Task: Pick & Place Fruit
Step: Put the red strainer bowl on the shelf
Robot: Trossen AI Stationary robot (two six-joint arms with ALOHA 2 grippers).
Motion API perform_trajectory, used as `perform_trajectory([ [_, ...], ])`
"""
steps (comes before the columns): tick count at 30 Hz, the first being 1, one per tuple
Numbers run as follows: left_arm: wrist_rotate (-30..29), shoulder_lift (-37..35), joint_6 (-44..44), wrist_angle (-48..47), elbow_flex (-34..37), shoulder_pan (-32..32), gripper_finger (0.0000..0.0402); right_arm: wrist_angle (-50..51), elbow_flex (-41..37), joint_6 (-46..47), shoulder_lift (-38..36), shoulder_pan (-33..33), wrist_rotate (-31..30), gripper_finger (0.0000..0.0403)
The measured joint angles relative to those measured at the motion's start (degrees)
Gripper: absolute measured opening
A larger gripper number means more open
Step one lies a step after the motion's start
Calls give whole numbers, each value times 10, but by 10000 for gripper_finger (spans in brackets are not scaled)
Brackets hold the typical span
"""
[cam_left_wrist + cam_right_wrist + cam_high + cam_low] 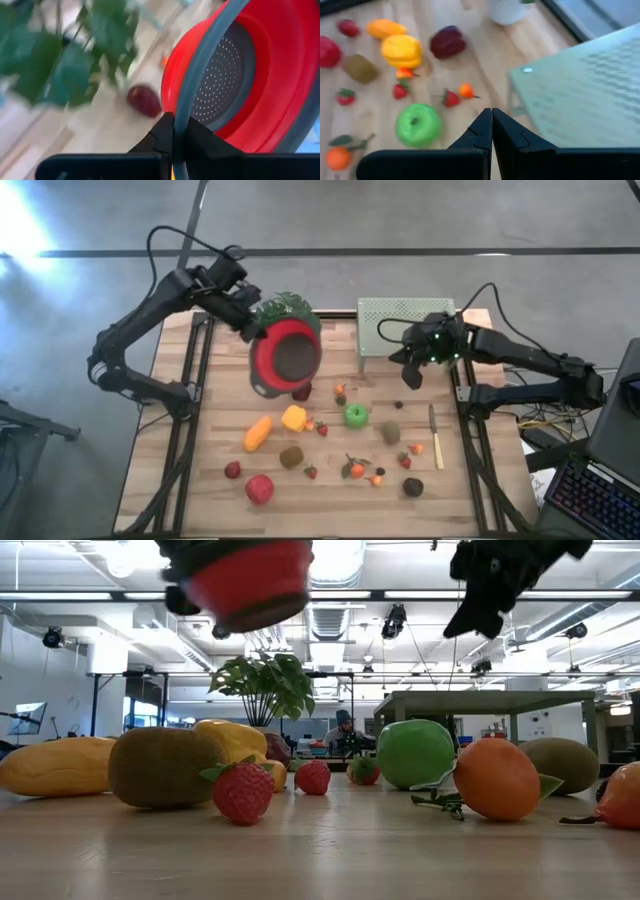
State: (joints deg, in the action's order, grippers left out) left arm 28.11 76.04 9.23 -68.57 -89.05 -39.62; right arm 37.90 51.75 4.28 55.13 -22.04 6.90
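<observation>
Small toy fruits (300,442), red, orange, yellow, green, brown, scattered across wooden worktop (330,490); left gripper (252,328) jaws clamped on red perforated colander rim (215,65) aloft; right gripper (408,376) jaws together, empty

Grey floor (400,220) (ceiling strip lights (560,595)).

- Strong white glare burns out the upper left corner of the high view, on the grey floor
- The table (330,480) is evenly lit, and the fruit (356,416) throws only soft short shadows
- In the low view, ceiling strip lights (480,596) shine bright; the near wood is out of focus
- The left wrist view is blurred, most of all the green leaves (65,55)
</observation>
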Motion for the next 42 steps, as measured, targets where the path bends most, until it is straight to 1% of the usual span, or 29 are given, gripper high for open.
perform_trajectory([
  [5, -1, 50, 17, 61, -53, 18, 25, 99, 75, -11, 0, 0, -94, 8],
  [8, -1, 89, 17, 82, -94, 26, 25, 133, 110, -11, 0, 0, -129, 8],
  [15, -6, 209, 8, 87, -214, 28, 25, 175, 167, -20, 0, 0, -149, 8],
  [20, -7, 303, 11, 89, -329, 30, 25, 195, 193, -21, 1, 0, -174, 8],
  [24, -10, 368, 14, 90, -427, 32, 25, 199, 207, -20, 1, 0, -178, 8],
  [26, -12, 395, 14, 94, -461, 32, 25, 201, 212, -20, 1, 0, -178, 8],
  [28, -9, 392, 22, 138, -441, 33, 25, 204, 215, -20, 1, 0, -178, 8],
  [30, -8, 389, 20, 162, -418, 34, 25, 204, 216, -23, 1, -2, -180, 8],
  [36, -14, 384, 32, 173, -406, 35, 26, 202, 219, -33, 1, -17, -191, 8],
  [42, -52, 384, 32, 191, -402, 45, 26, 202, 219, -34, 1, -26, -191, 8],
])
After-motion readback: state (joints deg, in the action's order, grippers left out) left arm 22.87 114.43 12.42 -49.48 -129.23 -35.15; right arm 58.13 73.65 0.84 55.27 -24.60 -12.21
